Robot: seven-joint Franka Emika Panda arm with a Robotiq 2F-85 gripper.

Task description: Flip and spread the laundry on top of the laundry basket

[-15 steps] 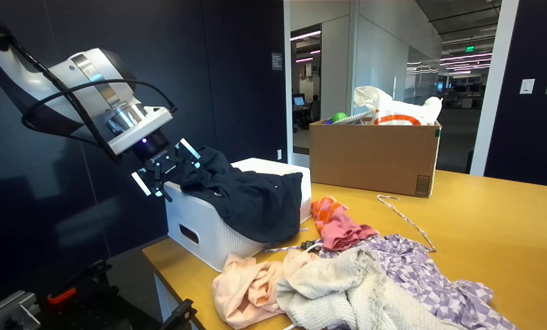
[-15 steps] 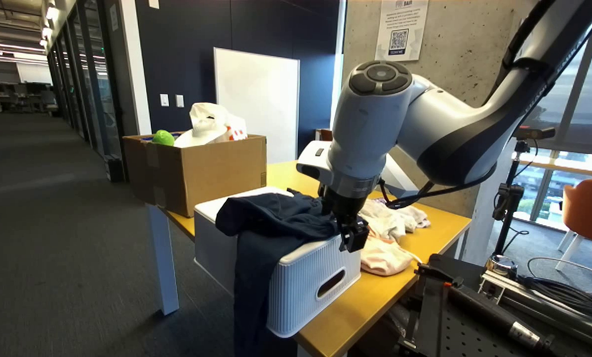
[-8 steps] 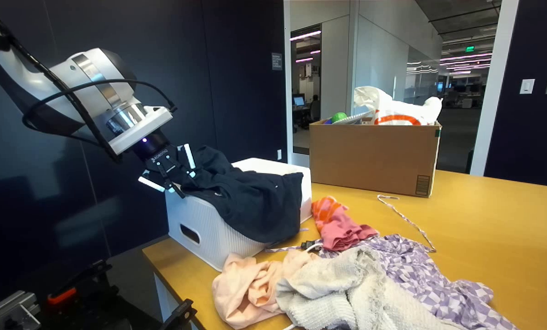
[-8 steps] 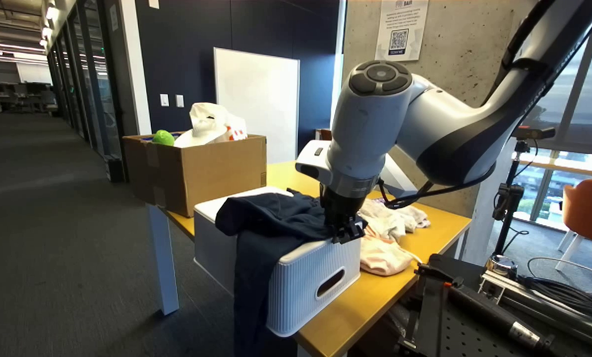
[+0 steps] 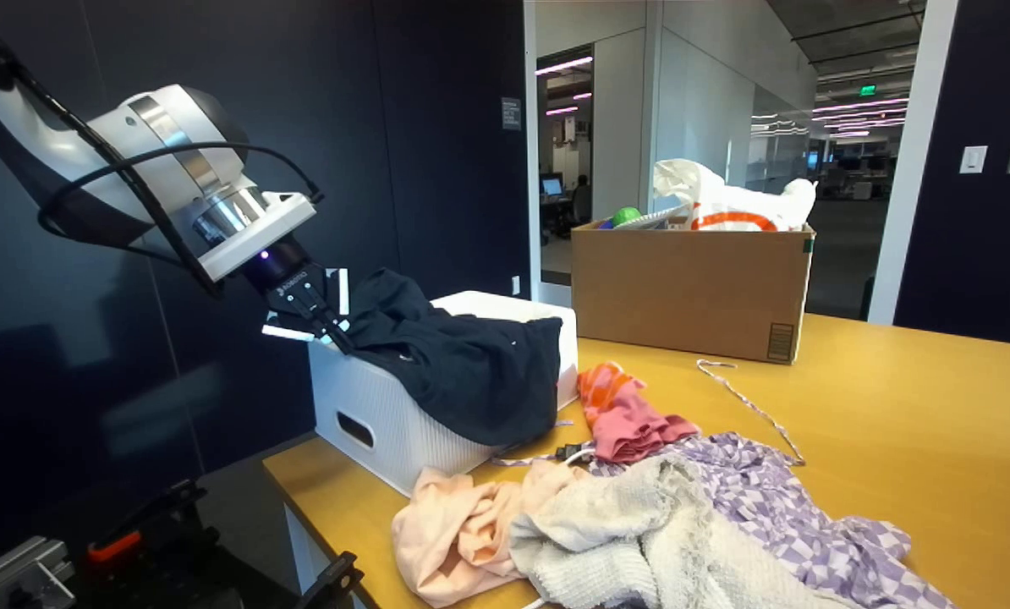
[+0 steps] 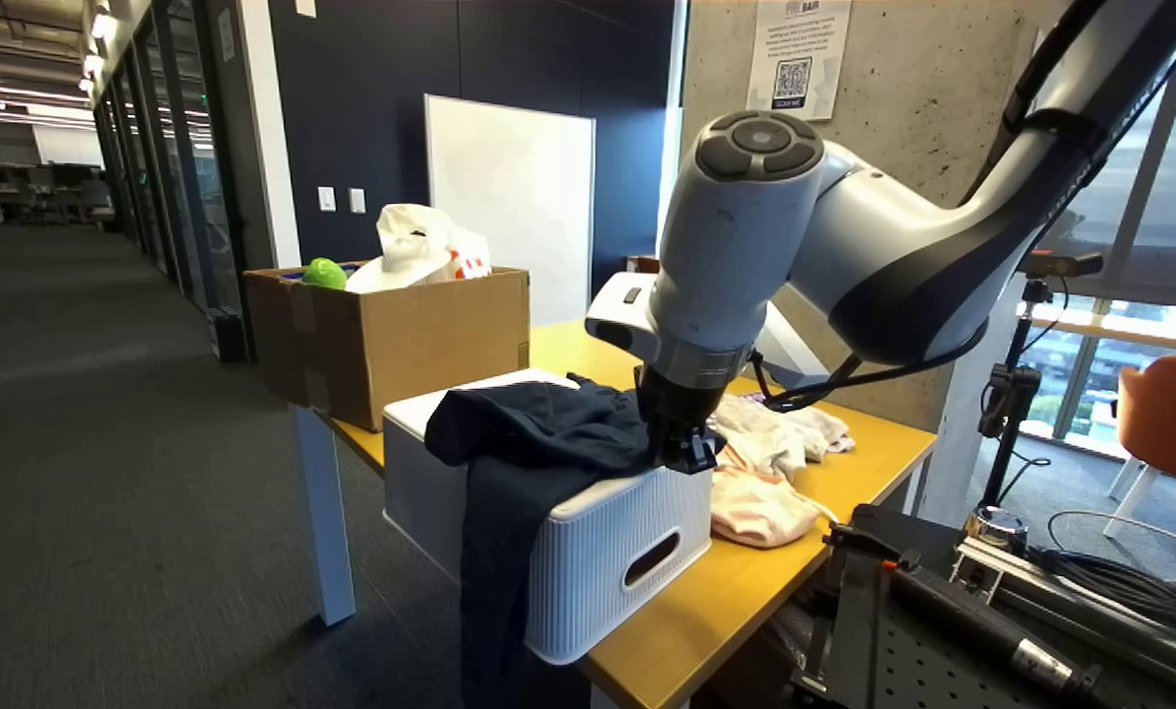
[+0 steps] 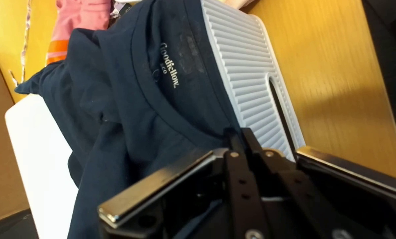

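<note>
The laundry is a dark navy shirt [image 5: 480, 372] draped over the white ribbed basket [image 5: 412, 448]. In an exterior view one part of the shirt [image 6: 499, 551] hangs down the basket's side below table level. The wrist view shows its neckline with a printed label on the shirt [image 7: 118, 99], and the basket wall [image 7: 247, 59] beside it. At the basket's rim my gripper [image 7: 239, 132] is shut on the shirt's edge, which passes between the fingertips. Whether the rim is also pinched I cannot tell. The fingertips are partly dark in an exterior view of the gripper [image 6: 688, 461].
A cardboard box [image 5: 691, 288] with a white bag and a green ball stands behind the basket. Peach cloth [image 5: 463, 541], a whitish knit [image 5: 649, 533], purple checked cloth [image 5: 767, 491] and pink cloth [image 5: 632, 423] lie on the table beside it. The table edge [image 6: 667, 679] runs close to the basket.
My fingers have come together from wide apart onto the shirt's edge at the basket rim. Basket and shirt have shifted very slightly away from the arm's side.
</note>
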